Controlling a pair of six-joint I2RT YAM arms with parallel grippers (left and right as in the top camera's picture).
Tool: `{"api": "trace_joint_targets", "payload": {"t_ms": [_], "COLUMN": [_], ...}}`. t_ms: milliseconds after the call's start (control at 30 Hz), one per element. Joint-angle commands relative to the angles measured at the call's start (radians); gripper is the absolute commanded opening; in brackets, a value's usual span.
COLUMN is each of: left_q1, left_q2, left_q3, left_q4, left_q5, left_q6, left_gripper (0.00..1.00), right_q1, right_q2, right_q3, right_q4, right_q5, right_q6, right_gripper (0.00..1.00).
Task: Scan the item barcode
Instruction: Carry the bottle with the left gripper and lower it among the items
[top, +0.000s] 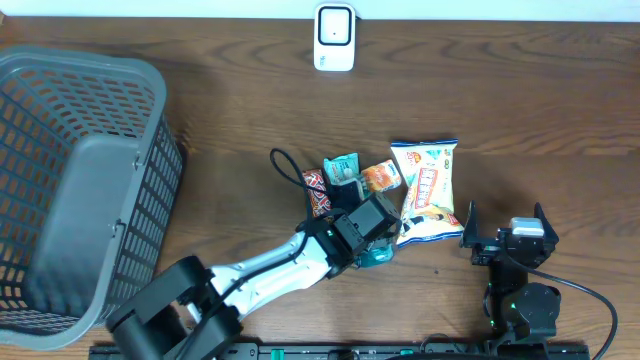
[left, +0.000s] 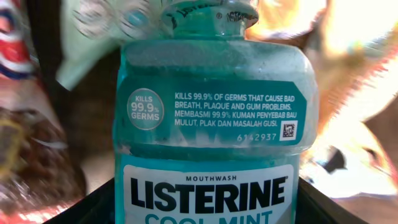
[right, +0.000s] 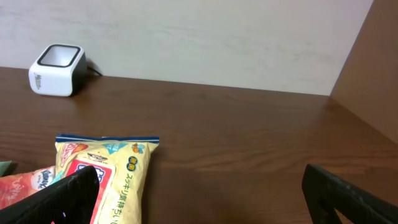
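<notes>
Teal Listerine mouthwash bottle (left: 211, 124), one only, sits among four snack packets at the middle of the brown wooden table (top: 520, 100). The packets are one yellow-and-white bag (top: 425, 190), one orange (top: 380, 177), one green (top: 342, 167) and one red-and-black (top: 317, 192). One white scanner (top: 334, 37) stands at the far edge and one grey plastic basket (top: 150, 75) on the left. From overhead the bottle is mostly hidden under the arm. The wrist view cuts off its cap and lower label, with a blurred background. The left gripper (top: 372, 240) grasps the bottle, its jaws partly apart against the bottle's sides. The right gripper (right: 205, 199) is spread wide, holding nothing.
</notes>
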Motion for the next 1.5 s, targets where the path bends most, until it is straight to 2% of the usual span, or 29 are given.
{"api": "trace_joint_targets", "payload": {"t_ms": [0,200,267,433,667,867,967,1067,1333,1467], "left_q1": [0.002,0.008,0.016,0.047,0.053,0.053,0.053,0.053,0.053,0.053], "left_q2": [0.064,0.116,0.116,0.116,0.116,0.116,0.116,0.116,0.116,0.099], "left_q3": [0.031,0.031,0.031,0.031,0.031,0.031,0.031,0.031,0.032,0.032], "left_q4": [0.011,0.029,0.028,-0.008,-0.015,-0.027,-0.028,-0.029,-0.027,-0.027], "left_q5": [-0.084,-0.087,-0.089,-0.089,-0.064,-0.055,-0.036,-0.036,-0.016,0.021], "left_q6": [-0.034,-0.040,-0.039,-0.040,-0.040,-0.039,-0.039,-0.039,-0.039,0.026], "left_gripper": [0.43,0.45,0.50,0.52,0.60,0.76,0.92,0.99,0.98,0.98], "right_q1": [0.005,0.005,0.005,0.005,0.005,0.005,0.005,0.005,0.005,0.005], "right_q2": [-0.005,-0.005,-0.005,-0.005,-0.005,-0.005,-0.005,-0.005,-0.005,-0.005], "right_q3": [-0.001,-0.001,-0.001,-0.001,-0.001,-0.001,-0.001,-0.001,-0.001,-0.001], "right_q4": [-0.002,-0.002,-0.002,-0.002,-0.002,-0.002,-0.002,-0.002,-0.002,-0.002], "right_q5": [0.011,0.012,0.012,0.011,0.011,0.012,0.011,0.012,0.011,0.012], "right_q6": [0.011,0.011,0.012,0.011,0.011,0.011,0.011,0.011,0.011,0.012], "right_gripper": [0.99,0.99,0.99,0.99,0.99,0.99,0.99,0.99,0.99,0.99]}}
